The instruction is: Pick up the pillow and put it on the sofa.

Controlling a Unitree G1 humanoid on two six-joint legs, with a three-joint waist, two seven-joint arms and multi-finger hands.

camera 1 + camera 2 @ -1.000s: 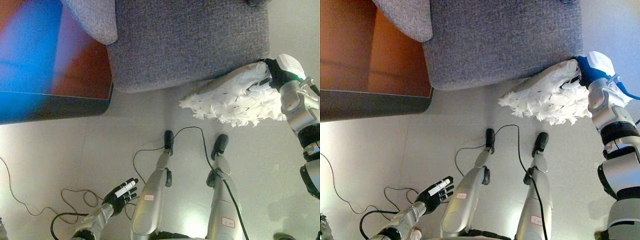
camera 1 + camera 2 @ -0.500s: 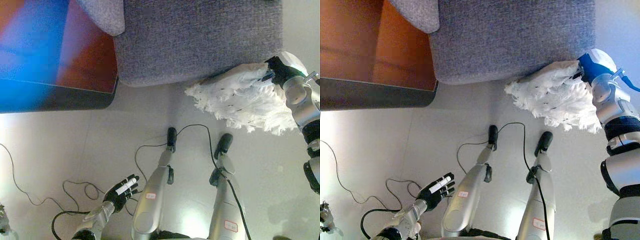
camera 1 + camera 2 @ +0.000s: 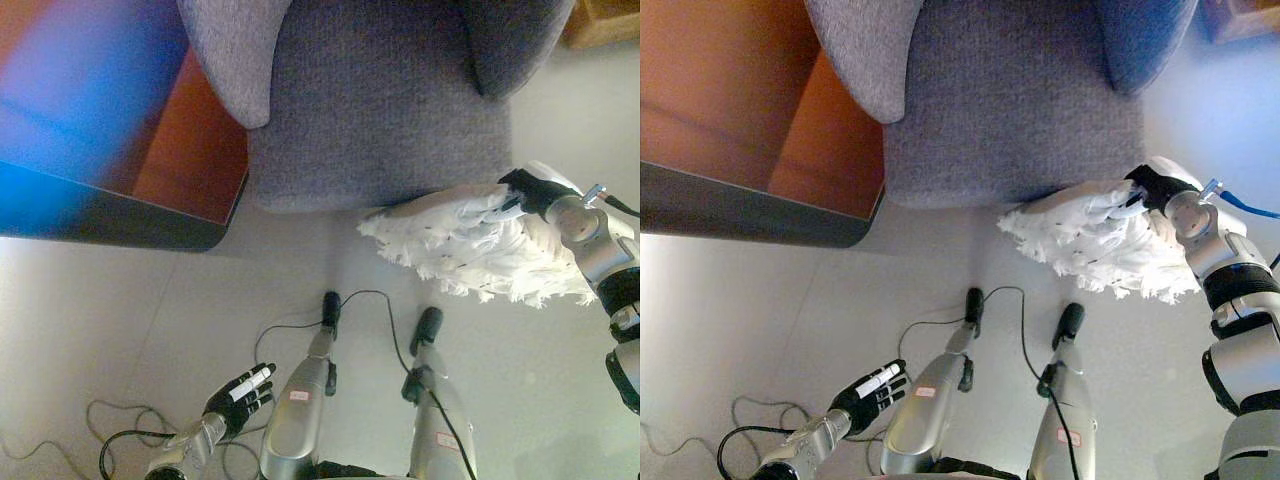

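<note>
The pillow [image 3: 470,250] is white and shaggy. It hangs in the air by the front right corner of the grey sofa [image 3: 380,110], its top edge against the seat's front. My right hand [image 3: 530,190] is shut on the pillow's upper right edge. It also shows in the right eye view [image 3: 1152,187] on the pillow [image 3: 1090,245]. My left hand [image 3: 240,392] is open and empty, low at the lower left above the floor.
A dark wooden table [image 3: 130,150] stands left of the sofa, close to its left arm. A wooden piece of furniture [image 3: 605,20] shows at the top right corner. Pale floor [image 3: 150,320] lies in front of the sofa.
The camera has shifted, so more of the sofa seat and arms shows. My right hand has carried the pillow a little left, toward the seat's front edge. The left hand stays idle.
</note>
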